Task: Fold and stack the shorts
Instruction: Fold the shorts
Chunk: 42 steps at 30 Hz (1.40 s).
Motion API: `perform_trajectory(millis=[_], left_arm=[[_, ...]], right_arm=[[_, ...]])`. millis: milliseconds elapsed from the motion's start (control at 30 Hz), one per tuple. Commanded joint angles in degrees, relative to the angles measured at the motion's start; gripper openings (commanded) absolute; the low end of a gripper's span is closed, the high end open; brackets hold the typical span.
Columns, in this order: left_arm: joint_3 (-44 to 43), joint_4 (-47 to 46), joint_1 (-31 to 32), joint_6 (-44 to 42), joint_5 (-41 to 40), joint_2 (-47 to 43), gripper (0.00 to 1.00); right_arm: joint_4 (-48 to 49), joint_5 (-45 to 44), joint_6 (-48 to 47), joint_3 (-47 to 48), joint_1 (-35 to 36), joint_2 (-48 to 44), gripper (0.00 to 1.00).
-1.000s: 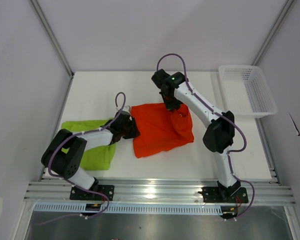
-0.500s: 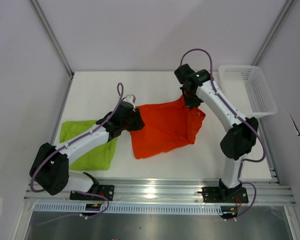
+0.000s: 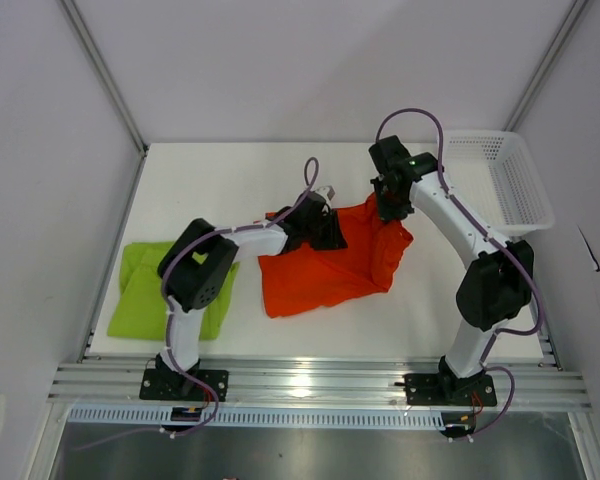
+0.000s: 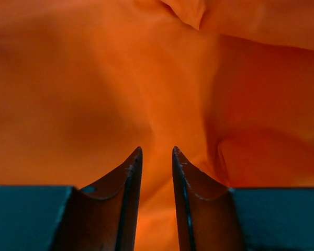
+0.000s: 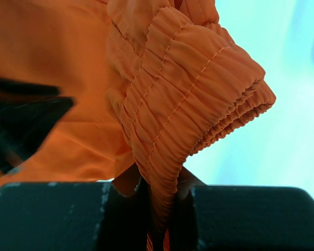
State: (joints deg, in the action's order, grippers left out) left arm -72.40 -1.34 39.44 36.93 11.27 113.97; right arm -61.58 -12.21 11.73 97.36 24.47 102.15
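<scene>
Lying lengthwise left to right — orange shorts, waistband pinched in right tool.

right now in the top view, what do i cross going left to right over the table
green shorts → orange shorts → basket

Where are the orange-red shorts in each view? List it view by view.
Top external: orange-red shorts on the white table, centre.
Left wrist: filling the frame behind the left pincer.
Right wrist: waistband pinched in the right pincer.
Shared landmark: that pinched waistband corner.
</scene>
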Motion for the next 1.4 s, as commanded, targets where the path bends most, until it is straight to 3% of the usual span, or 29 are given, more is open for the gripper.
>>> perform_trajectory(millis=[0, 333, 467, 700, 900, 1100, 1367], left_arm=[[-5.81, -6.83, 0.46, 4.73, 4.11, 4.32, 0.31], [-12.59, -9.29, -0.15, 12.28, -3.35, 10.91, 0.26], [-18.89, -2.12, -0.42, 13.17, -7.73, 14.59, 0.22], [-26.65, 2.75, -0.94, 13.34, -10.12, 20.93, 0.00], [-26.48, -0.31, -2.00, 16.06, -14.78, 21.99, 0.00], [-24.72, -3.92, -3.49, 22.21, -13.91, 22.00, 0.00], [-25.68, -7.88, -3.84, 23.54, -12.95, 18.75, 0.00]], right_arm=[[4.89, 2.45, -0.65, -0.42, -0.21, -3.45, 0.00], [7.27, 4.21, -0.57, -4.20, -0.30, -5.12, 0.00], [8.14, 5.00, -0.56, -5.08, -0.21, -5.90, 0.00], [8.23, 5.00, -0.65, -5.78, -0.47, -7.40, 0.00], [9.90, 7.63, 0.14, -8.59, -0.83, -10.56, 0.00], [10.61, 10.53, -0.21, -12.54, 0.05, -12.94, 0.00], [12.36, 10.19, -0.74, -16.50, 0.49, -12.33, 0.00]])
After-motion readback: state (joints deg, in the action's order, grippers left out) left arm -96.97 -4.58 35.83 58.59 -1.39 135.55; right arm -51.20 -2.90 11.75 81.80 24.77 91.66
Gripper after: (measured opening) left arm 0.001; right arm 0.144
